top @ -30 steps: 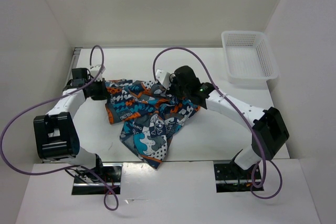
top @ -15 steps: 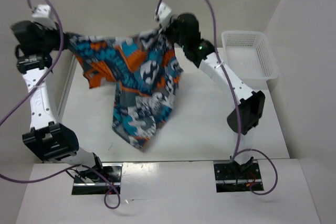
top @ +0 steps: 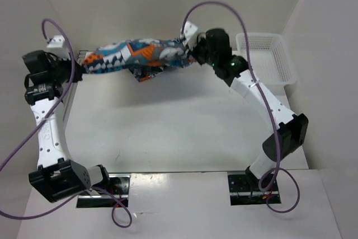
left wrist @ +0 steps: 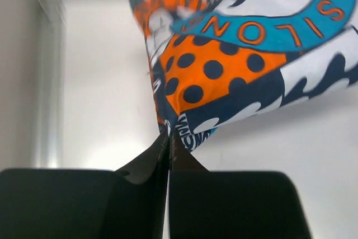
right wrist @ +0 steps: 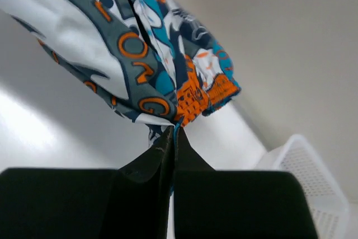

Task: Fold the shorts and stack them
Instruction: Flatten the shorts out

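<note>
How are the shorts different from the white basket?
The shorts are teal, orange and navy; the basket is plain white. The shorts hang in the air, stretched between the left gripper and the right gripper; the basket sits on the table. The shorts are soft and bunched; the basket is stiff with little holes. Both are at the table's far side.

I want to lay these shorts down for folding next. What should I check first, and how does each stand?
1. Left gripper shut on an edge of the shorts: ok.
2. Right gripper shut on the other end: ok.
3. Cloth spread flat between them: not ok, bunched into a band.
4. Basket apart from the cloth: ok.
5. Lowest fold off the table: cannot tell.
</note>
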`<state>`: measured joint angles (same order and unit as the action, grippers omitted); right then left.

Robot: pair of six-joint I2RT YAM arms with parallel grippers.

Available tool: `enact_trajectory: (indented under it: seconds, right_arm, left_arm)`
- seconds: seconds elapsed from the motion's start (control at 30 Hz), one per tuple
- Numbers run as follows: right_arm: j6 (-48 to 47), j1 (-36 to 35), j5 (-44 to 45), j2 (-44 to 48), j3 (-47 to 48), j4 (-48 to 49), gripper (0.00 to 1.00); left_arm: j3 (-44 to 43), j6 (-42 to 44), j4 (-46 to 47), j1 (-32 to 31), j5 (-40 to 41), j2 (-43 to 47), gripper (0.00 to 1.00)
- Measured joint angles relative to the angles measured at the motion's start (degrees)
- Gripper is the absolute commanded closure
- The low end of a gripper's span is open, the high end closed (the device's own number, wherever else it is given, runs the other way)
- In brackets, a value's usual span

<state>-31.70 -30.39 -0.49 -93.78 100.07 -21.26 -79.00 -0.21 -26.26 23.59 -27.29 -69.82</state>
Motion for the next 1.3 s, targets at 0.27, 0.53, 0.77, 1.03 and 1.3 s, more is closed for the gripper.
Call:
enact_trajectory:
  seconds: [0.27,0.53,0.77,1.03,1.3]
  right_arm:
    - [-11.8,-9.5,-0.1,8.2,-41.6,-4.9,0.20]
    - [-11.1,-10.6,-3.1,13.7,-43.9,-11.0,0.18]
    - [5.5,-0.3,-12.5,13.5,-37.7,-6.0,0.50]
    - [19.6,5.4,-14.1,7.3,-38.2,-0.4,0.46]
    - [27.6,11.3,-18.3,3.7,-42.3,1.6,0.42]
  left_arm:
    - [25.5,0.1,-12.2,-10.9,5.6,1.5,0.75]
    - [29.4,0.1,-19.5,-14.3,10.7,4.6,0.43]
    - [28.0,0.0,-18.1,-10.5,11.0,-3.8,0.38]
    - [24.7,0.0,-13.7,-8.5,11.4,-15.6,0.35]
    - [22.2,0.0,-14.0,-7.2,7.1,-19.4,0.34]
